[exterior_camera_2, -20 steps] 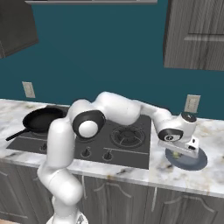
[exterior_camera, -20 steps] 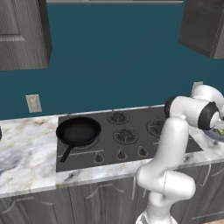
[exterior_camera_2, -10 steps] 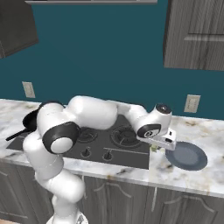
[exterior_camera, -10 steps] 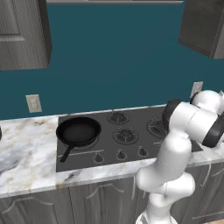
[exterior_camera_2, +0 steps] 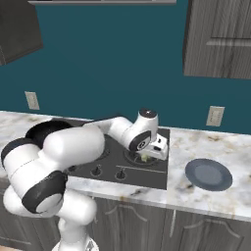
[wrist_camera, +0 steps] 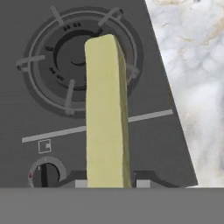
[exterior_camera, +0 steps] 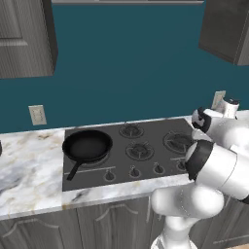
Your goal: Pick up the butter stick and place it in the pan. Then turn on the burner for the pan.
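Note:
The butter stick (wrist_camera: pixel 104 109), a pale yellow bar, stands up between my gripper's fingertips (wrist_camera: pixel 81 183) in the hand view, and my gripper (wrist_camera: pixel 107 183) is shut on it. Below it lie the stove's right front burner (wrist_camera: pixel 76 57) and a knob (wrist_camera: pixel 43 173). From the right base view my gripper (exterior_camera_2: pixel 147 156) hangs over that burner, with a bit of the butter stick (exterior_camera_2: pixel 145 158) showing under the hand. The round black pan (exterior_camera: pixel 86 146) sits on the stove's left front burner, its handle pointing toward the front. My arm partly hides the pan (exterior_camera_2: pixel 39 128) in the right base view.
A shallow grey-blue dish (exterior_camera_2: pixel 208 174) lies on the marble counter (exterior_camera_2: pixel 196 196) to the right of the black cooktop (exterior_camera: pixel 146 146). A row of knobs (exterior_camera: pixel 133 171) runs along the cooktop's front. Wall outlets (exterior_camera: pixel 36 114) and upper cabinets (exterior_camera: pixel 226 29) are behind.
My arm has swung left, from above the grey-blue dish to over the stove's right front burner, carrying the butter stick along.

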Controlling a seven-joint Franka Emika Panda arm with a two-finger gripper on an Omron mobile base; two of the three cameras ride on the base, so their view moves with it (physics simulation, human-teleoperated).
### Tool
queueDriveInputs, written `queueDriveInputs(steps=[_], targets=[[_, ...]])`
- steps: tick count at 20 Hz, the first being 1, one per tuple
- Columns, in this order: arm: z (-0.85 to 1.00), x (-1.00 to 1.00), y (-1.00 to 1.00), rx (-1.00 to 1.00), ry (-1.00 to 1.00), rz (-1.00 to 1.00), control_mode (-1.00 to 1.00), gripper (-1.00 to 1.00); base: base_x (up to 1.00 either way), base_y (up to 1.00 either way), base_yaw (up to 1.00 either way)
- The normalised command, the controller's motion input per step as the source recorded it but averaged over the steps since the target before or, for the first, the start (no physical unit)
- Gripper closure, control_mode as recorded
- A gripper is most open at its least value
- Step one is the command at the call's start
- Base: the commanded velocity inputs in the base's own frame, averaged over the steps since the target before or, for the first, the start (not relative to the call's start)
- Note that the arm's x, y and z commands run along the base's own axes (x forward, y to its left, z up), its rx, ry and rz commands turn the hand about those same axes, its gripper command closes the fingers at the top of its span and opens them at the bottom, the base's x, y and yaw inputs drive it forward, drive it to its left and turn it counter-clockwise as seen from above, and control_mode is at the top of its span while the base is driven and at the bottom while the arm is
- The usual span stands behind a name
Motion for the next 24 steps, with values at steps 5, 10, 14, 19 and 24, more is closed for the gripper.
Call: queueDriveInputs(steps=[5, 10, 14, 19, 24], targets=[[0.27, 0.0, 1.0, 0.0, 0.01, 0.05, -1.0, 1.0, 0.0, 0.0, 0.0], [0.22, 0.0, 1.0, -0.01, 0.02, 0.09, -1.0, 1.0, 0.0, 0.0, 0.0], [0.2, 0.06, 1.0, -0.02, 0.06, 0.11, -1.0, 1.0, 0.0, 0.0, 0.0], [0.25, 0.17, 1.0, 0.0, 0.07, 0.12, -1.0, 1.0, 0.0, 0.0, 0.0], [0.23, 0.23, 1.0, 0.0, 0.08, 0.12, -1.0, 1.0, 0.0, 0.0, 0.0]])
